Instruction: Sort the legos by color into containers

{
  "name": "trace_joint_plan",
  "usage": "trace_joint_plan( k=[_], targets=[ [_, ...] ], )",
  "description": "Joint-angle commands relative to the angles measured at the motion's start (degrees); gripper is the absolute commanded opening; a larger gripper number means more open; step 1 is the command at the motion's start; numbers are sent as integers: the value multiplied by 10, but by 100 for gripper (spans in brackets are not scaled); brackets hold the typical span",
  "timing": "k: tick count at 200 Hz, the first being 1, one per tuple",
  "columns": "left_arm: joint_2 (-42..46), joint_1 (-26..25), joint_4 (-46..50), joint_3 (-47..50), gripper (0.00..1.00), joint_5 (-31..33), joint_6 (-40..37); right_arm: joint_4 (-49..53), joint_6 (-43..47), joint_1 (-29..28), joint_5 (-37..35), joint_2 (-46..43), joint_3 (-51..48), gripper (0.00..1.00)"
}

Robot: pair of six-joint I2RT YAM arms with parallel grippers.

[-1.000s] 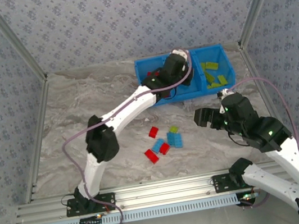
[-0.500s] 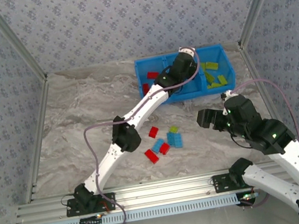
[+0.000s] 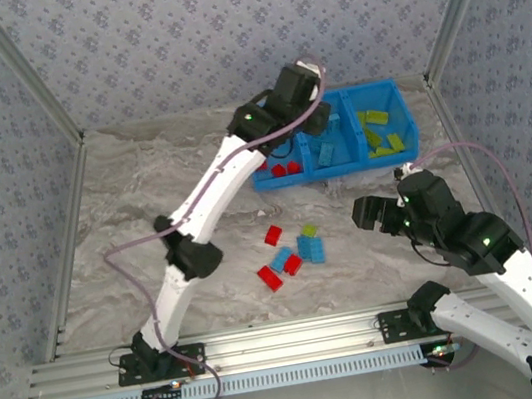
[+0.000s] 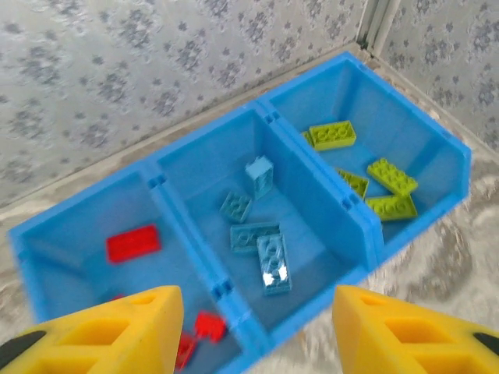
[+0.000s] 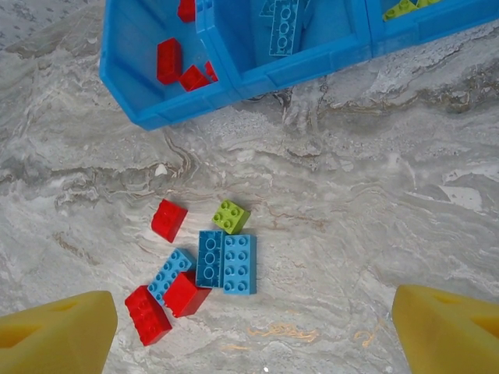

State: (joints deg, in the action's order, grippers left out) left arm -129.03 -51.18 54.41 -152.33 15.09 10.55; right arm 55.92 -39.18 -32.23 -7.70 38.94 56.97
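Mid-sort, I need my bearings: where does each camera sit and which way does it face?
Top external: above and behind the bases, looking down on the table; left arm and right arm show.
Left wrist: on the left claw, angled down into the bin; yellow fingers show.
Right wrist: on the right claw, looking down at loose bricks; yellow fingers show.
Shared: all three see the bin.

No legible text, no labels, no brands, no numbers, no signs
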Motion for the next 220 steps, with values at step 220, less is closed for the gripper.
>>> trace_joint_plan(
  k=[220],
  targets=[
    [187,14,-247,779,56,-146,127,-33,18,16,37,61,-55,95]
  ],
)
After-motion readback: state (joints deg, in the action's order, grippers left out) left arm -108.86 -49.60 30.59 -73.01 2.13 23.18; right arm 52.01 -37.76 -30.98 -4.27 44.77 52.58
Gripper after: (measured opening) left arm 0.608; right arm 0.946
